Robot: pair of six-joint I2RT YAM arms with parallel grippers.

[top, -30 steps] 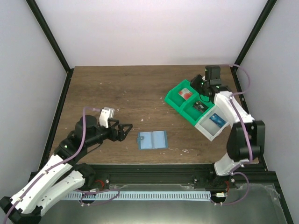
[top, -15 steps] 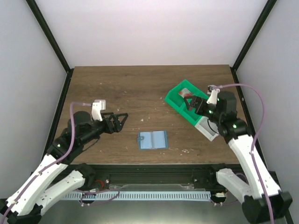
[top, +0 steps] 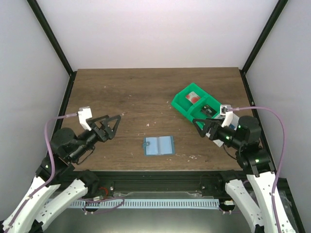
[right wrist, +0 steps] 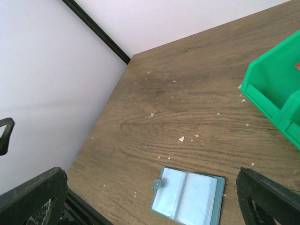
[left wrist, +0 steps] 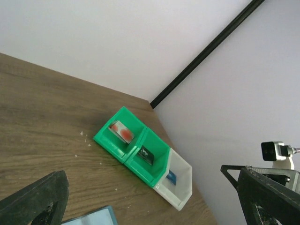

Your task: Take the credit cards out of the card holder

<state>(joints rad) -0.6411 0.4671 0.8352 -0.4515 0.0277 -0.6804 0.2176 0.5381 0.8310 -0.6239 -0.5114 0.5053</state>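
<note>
Card holder (top: 159,145), teal-blue, lay spread flat near the middle of the worktop's (top: 136,92) front edge, pale inner pockets up; whether cards sat in them could not be told. To its left the left gripper (top: 114,127) hung above the wood, fingers wide apart and holding nothing. To its right the right gripper (top: 200,128) hung likewise, splayed and empty. Beyond that, toward the far right corner, a green bin (top: 182,104) had one credit card (top: 193,97) with a red mark in its farthest compartment and a dark item (left wrist: 146,154) in the next. A white bin (left wrist: 177,198) joined on held a blue item (left wrist: 171,178).
</note>
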